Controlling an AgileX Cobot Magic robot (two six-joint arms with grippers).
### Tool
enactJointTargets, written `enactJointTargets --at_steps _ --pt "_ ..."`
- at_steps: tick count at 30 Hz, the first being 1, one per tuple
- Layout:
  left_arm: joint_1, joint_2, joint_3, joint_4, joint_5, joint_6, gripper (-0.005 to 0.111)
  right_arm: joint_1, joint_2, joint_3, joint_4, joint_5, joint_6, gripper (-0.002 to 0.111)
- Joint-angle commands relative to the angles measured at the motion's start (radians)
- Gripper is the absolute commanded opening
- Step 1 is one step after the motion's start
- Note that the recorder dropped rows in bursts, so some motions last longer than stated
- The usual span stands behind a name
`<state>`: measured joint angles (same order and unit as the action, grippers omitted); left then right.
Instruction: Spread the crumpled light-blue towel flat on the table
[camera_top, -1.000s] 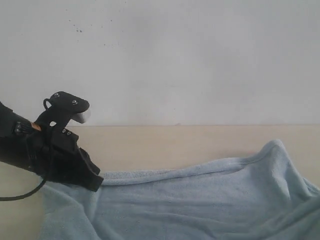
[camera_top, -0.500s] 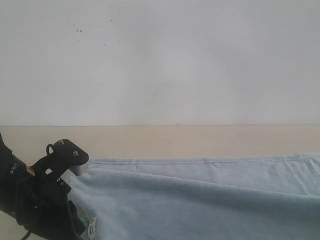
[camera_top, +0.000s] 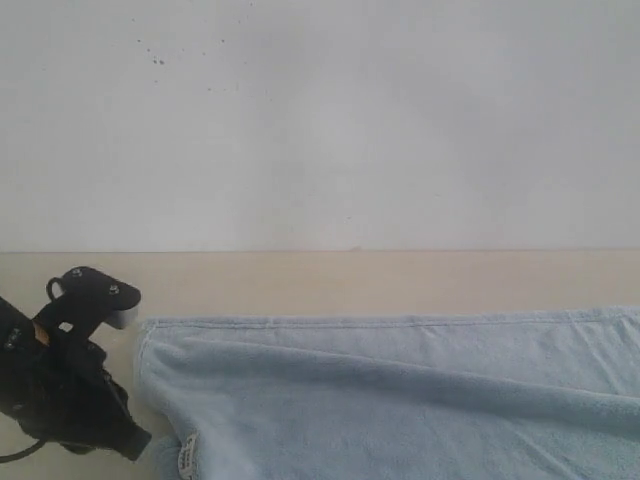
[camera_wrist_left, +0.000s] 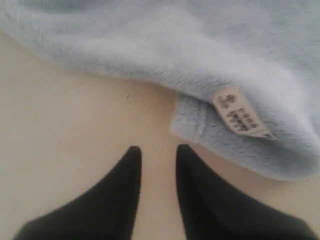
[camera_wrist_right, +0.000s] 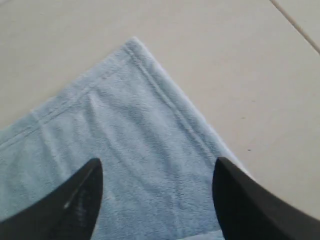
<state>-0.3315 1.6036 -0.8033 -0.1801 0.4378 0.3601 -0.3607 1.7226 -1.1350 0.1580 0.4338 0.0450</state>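
The light-blue towel lies spread across the table, its far hem straight, with one long soft fold across it. Its left corner is folded over, showing a white tag also visible at the lower left. My left gripper hovers over bare table just short of that corner, jaws a little apart with nothing between them. My right gripper is partly open above the towel's other corner, which lies flat; nothing is held. The right arm is out of the exterior view.
A white wall rises behind the table's far edge. Bare beige table shows behind the towel and to its left, where the black left arm sits.
The towel was pulled out from a humped, raised shape to lying flat. The left arm moved down and left and let go of the corner. The right jaws opened.
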Motion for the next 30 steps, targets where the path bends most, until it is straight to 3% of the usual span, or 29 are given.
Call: enactJointTargets --at_steps 1,6,9,16,27,30 --pt "0.042 0.110 -0.024 -0.179 0.043 0.107 0.059 0.114 -0.019 -0.005 0.019 0.022 -0.045 0.061" --pt "0.042 0.126 -0.058 -0.549 0.115 0.586 0.058 0.224 -0.019 -0.005 0.019 0.018 -0.060 0.061" --pt "0.042 0.139 -0.056 -0.635 0.113 0.732 0.058 0.276 -0.019 -0.005 0.019 0.018 -0.079 0.061" --pt "0.068 0.185 -0.057 -0.616 0.082 0.741 0.058 0.339 -0.019 -0.005 0.015 0.018 -0.085 0.061" --pt "0.112 0.187 -0.057 -0.645 0.059 0.763 0.058 0.341 -0.019 -0.005 0.015 0.027 -0.085 0.061" --pt "0.112 0.193 -0.057 -0.680 0.080 0.805 0.054 0.341 -0.019 -0.005 0.015 0.043 -0.085 0.061"
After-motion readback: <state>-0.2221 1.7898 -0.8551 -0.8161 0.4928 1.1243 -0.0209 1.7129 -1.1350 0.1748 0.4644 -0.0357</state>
